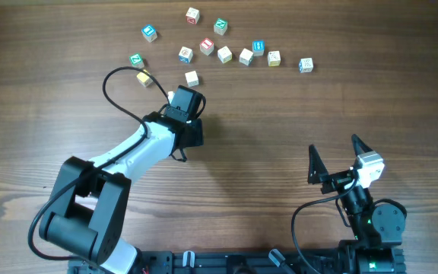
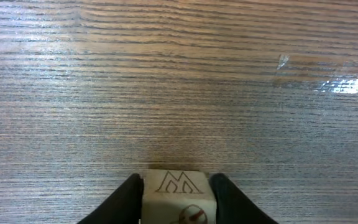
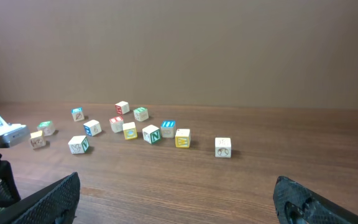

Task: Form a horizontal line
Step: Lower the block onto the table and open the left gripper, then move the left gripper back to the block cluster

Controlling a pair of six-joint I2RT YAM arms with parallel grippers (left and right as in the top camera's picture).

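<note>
My left gripper (image 2: 178, 200) is shut on a pale wooden block (image 2: 179, 183) with an "M" outline on its top face, low over the bare table. In the overhead view the left gripper (image 1: 186, 106) hides this block. Several small letter blocks lie scattered at the far side of the table. Some form a rough row: a white one (image 1: 224, 54), another white one (image 1: 245, 57), a yellow one (image 1: 274, 58) and a blue-edged one (image 1: 305, 65). A white block (image 1: 192, 78) lies just beyond the left gripper. My right gripper (image 1: 333, 161) is open and empty near the front, also in the right wrist view (image 3: 176, 205).
Other loose blocks lie at the far left (image 1: 150, 33), (image 1: 136, 60), (image 1: 144, 77) and far middle (image 1: 193, 14), (image 1: 220, 27). A black cable (image 1: 116, 103) loops off the left arm. The right wrist view shows the blocks far ahead, the nearest a white one (image 3: 223, 147).
</note>
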